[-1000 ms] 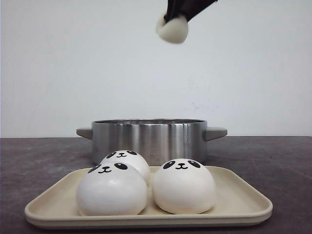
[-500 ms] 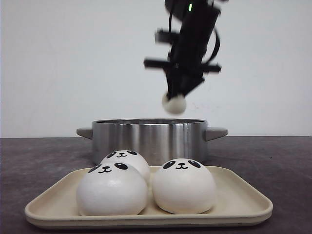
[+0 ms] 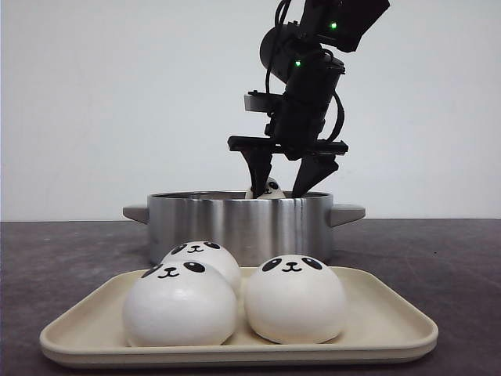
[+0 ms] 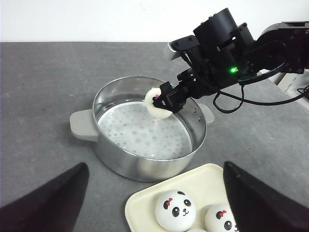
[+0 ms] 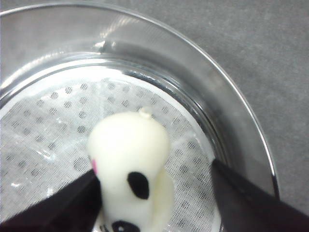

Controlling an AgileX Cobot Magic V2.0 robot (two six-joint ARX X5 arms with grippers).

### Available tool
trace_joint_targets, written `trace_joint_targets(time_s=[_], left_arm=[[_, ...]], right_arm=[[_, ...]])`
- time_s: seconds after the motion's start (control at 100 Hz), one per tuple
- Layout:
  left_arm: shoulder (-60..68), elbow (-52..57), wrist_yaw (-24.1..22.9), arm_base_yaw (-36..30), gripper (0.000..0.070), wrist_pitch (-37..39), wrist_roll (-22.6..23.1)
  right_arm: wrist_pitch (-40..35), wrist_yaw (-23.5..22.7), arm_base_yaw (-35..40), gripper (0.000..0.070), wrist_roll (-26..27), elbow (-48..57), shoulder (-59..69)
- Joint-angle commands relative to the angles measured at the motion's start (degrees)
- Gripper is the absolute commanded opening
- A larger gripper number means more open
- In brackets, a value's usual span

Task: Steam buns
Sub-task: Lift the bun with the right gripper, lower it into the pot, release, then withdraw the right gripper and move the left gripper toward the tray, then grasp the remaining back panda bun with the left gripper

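Three white panda-faced buns [image 3: 180,305] [image 3: 295,299] [image 3: 205,257] sit on a cream tray [image 3: 235,350] at the front. The steel steamer pot [image 3: 239,223] stands behind it. My right gripper [image 3: 282,192] is lowered into the pot mouth with its jaws spread. The fourth bun [image 3: 271,188] is between them. In the right wrist view this bun [image 5: 128,145] leans on one finger, clear of the other, just above the perforated liner. My left gripper [image 4: 155,166] is open and empty, raised above the pot [image 4: 140,166] and the tray [image 4: 145,208].
The pot has grey handles on both sides [image 3: 347,212]. The dark grey table [image 3: 438,258] runs around the pot and tray. A white wall stands behind. The right arm [image 4: 231,48] reaches over the pot's far rim.
The right gripper has come down from high above with the bun into the pot mouth. Its jaws have spread apart around the bun.
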Motion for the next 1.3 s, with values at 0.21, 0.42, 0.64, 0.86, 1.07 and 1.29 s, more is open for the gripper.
trace_joint_targets(time_s=[0.21,0.42,0.64,0.86,1.07,1.29], left_arm=[[0.35,0.63,-0.07,-0.37,0.0514,-0.7,0.26],[0.79,0.63,-0.07,-0.37,0.0511,-3.93,-1.05],[7.91,0.63,2.99,-1.57,0.0513,-5.09,-4.11],[23.08,0.63,3.17,-7.23,0.0515,-2.54,-6.54],[37.27,0.7,3.17,-11.19,0.0515,5.57,-7.04],[48.13,0.81,2.86,-13.86,0.0515,12.61,-11.34]], right_arm=[[-1.25,-0.04,-0.04,0.0475,4.13,2.03,1.36],[-10.47,-0.07,-0.28,0.0369,4.22,9.64,0.94],[-18.8,-0.22,1.6,0.0019,-1.11,15.69,-7.82],[-21.35,0.0,7.56,0.0018,-3.02,15.69,-25.2],[-21.33,4.04,13.42,0.0017,-3.37,15.69,-38.27],[-22.36,6.49,14.67,0.0017,-2.16,15.69,-45.16]])
